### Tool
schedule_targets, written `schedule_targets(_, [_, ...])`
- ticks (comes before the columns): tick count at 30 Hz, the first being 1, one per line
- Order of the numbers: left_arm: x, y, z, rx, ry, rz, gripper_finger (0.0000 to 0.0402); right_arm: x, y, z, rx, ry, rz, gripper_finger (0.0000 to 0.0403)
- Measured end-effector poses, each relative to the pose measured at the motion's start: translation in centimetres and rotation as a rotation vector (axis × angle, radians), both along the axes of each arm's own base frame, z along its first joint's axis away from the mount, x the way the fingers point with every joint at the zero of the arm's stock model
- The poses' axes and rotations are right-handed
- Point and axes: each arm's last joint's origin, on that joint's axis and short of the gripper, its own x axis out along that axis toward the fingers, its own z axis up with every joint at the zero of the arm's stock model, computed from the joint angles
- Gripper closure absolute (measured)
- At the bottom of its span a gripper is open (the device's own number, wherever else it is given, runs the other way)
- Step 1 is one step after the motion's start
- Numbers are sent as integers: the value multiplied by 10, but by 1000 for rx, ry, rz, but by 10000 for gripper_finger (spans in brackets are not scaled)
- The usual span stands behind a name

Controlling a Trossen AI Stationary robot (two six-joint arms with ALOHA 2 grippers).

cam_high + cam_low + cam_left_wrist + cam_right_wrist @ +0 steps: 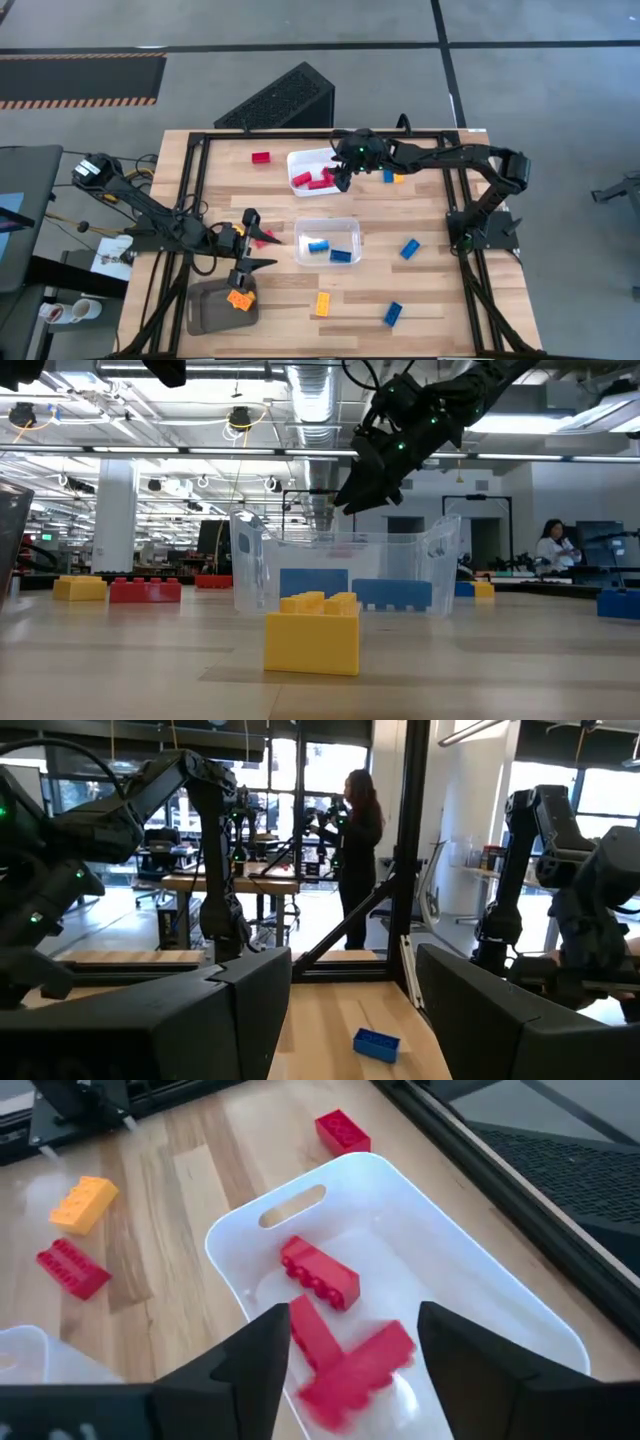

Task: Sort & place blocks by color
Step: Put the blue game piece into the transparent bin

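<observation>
My right gripper [343, 180] hangs open and empty over the white tray [300, 158]. In the right wrist view [352, 1342] its jaws stand wide apart above three red blocks [320, 1274] lying in that tray [232, 1230]. My left gripper [251, 241] is open and empty above the table's left side, beside a loose red block [266, 238]. The clear tray [352, 232] holds two blue blocks [318, 245]. An orange block [240, 298] lies in the grey tray [205, 312]. Loose blocks: two red [261, 157], three yellow [323, 303] or orange, and three blue [392, 314].
A blue block [388, 176] and a yellow block [399, 178] lie right of the white tray. The low view shows the yellow block [312, 632] in front of the clear tray [250, 560]. A black frame borders the table. A person [358, 850] stands beyond it.
</observation>
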Motion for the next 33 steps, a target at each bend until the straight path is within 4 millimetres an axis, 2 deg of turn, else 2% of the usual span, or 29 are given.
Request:
schedule_targets(6, [0, -1, -1, 2, 13, -19, 197, -6, 5, 0, 39, 57, -6, 155])
schedule_targets(9, [0, -1, -3, 4, 25, -20, 197, -13, 18, 8, 52, 98, 18, 159])
schedule_targets(12, [0, -1, -3, 1, 30, -21, 197, -18, 39, 19, 57, 119, 72, 164])
schedule_targets(17, [0, -1, -3, -2, 31, -22, 196, -29, 88, 41, 46, 129, 204, 170])
schedule_targets(22, [0, -1, -3, -19, 30, -24, 196, -45, 130, 49, -42, 151, 165, 171])
schedule_targets(27, [0, -1, -2, -43, 27, -28, 196, -77, 158, 28, -42, 148, 96, 171])
schedule_targets(33, [0, -1, -2, -46, 27, -22, 196, -120, 177, -4, 51, 129, 22, 171])
